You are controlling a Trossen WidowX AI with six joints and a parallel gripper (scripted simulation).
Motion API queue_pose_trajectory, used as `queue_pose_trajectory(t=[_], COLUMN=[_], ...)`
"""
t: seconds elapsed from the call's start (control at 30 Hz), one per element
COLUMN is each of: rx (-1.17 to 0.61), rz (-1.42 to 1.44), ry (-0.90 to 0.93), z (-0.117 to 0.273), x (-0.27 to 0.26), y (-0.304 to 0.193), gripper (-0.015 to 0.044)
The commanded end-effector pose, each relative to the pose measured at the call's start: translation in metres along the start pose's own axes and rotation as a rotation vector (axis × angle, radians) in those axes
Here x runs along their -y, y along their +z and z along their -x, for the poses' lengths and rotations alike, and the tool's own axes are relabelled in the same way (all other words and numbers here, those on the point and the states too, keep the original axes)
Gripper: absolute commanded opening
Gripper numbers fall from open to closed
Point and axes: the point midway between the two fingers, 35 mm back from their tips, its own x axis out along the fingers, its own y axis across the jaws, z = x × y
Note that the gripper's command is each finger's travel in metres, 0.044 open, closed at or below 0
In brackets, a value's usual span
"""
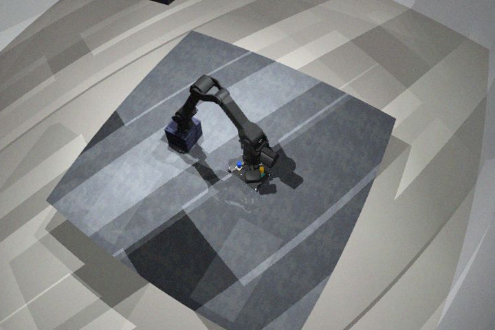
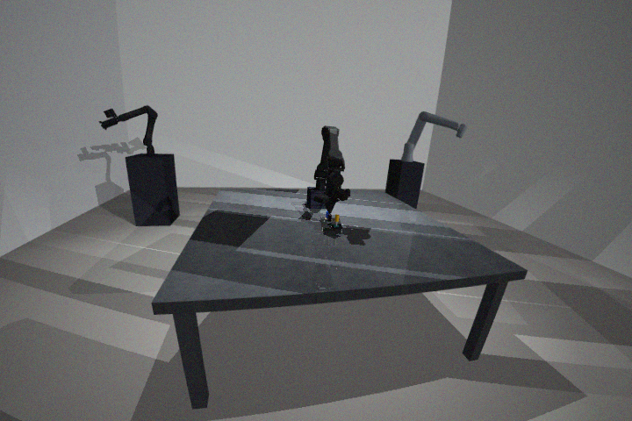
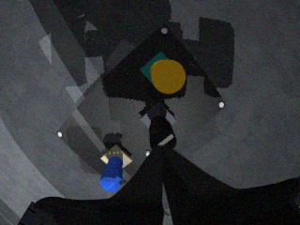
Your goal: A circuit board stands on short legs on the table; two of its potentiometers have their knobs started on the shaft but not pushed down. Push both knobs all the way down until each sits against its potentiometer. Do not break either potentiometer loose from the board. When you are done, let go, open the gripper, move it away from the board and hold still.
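Note:
The circuit board (image 3: 89, 117) (image 1: 238, 176) stands on the table. An orange knob (image 3: 168, 76) (image 1: 261, 169) (image 2: 337, 218) stands over a teal potentiometer (image 3: 146, 71). A blue knob (image 3: 112, 175) (image 1: 239, 164) stands over a beige potentiometer (image 3: 124, 159); a long stretch of its side shows. How far either knob sits down cannot be told exactly. My gripper (image 3: 160, 151) is shut with nothing visible between its fingers. In the wrist view its tips are between the two knobs, at a black knob-like part (image 3: 161, 131) with a pale stripe; contact cannot be told.
White dots mark board corners, one at the top (image 3: 164, 31) and one at the right (image 3: 221, 104). My arm's dark base block (image 1: 183, 135) stands on the table. Two other arms stand on pedestals beyond the table, one at the left (image 2: 154, 190) and one at the right (image 2: 405, 181). Shadows darken the board.

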Motion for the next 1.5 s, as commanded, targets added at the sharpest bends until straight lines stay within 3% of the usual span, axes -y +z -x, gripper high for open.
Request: queue_pose_trajectory(t=[0.0, 0.03, 0.33, 0.6, 0.8, 1.47], rx=[0.013, 0.013, 0.001, 0.003, 0.004, 0.004], rz=[0.002, 0.002, 0.000, 0.001, 0.002, 0.002], ry=[-0.007, -0.007, -0.001, 0.001, 0.002, 0.002], z=[0.009, 0.010, 0.004, 0.027, 0.026, 0.025], x=[0.002, 0.002, -0.001, -0.062, -0.107, -0.108], y=[0.003, 0.003, -0.001, -0.062, -0.109, -0.111], gripper=[0.0000, 0.0000, 0.0236, 0.0440, 0.0440, 0.0440])
